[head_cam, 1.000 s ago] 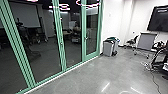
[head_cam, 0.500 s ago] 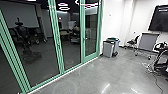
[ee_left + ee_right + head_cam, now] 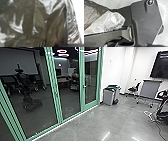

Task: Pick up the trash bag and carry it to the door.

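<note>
The trash bag [image 3: 28,22], shiny, dark and translucent, is close up and wrinkled in the left wrist view. In the right wrist view the bag [image 3: 91,15] lies at the edge of the robot's dark base, with a pale, clear crumpled part beside it. How either gripper stands against the bag cannot be made out. Ahead, in the head view, a green-framed glass door [image 3: 90,79] with a handle adjoins the white wall.
Green-framed glass panels [image 3: 35,97] run along the left, with the robot's reflection in them. Grey bins [image 3: 108,96] stand by the wall near the door. Farther right are a chair [image 3: 135,89], a wheeled grey board [image 3: 150,89], dark equipment and a floor cable.
The head camera's picture has shifted: the glass frames stand farther left, the bins and the board slightly farther right. The robot's reflection shows more plainly in the glass.
</note>
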